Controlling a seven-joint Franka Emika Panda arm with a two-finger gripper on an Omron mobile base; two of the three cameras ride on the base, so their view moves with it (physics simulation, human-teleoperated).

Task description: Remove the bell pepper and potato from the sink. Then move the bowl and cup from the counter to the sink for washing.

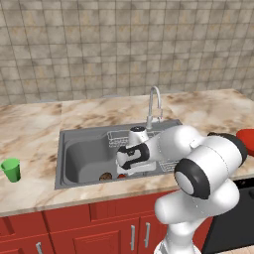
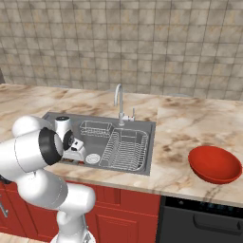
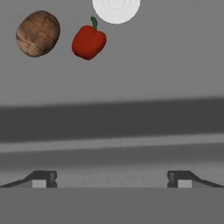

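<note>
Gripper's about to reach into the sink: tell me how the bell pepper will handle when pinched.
The bell pepper looks glossy and rounded, so it may slip between the fingers. Lying on its side on the flat sink floor, it could roll if nudged, perhaps toward the potato beside it.

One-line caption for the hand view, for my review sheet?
Open gripper looks down into the sink, where the potato and bell pepper lie apart beside the white drain.

1. The bowl [image 1: 246,135] is cut off by the right edge of the left base view.
2. The arm hides most of the bell pepper [image 1: 121,175] and part of the potato [image 1: 105,176] at the sink's [image 1: 74,136] front wall.
3. The drain [image 3: 116,8] is cut by the hand view's top edge.
</note>
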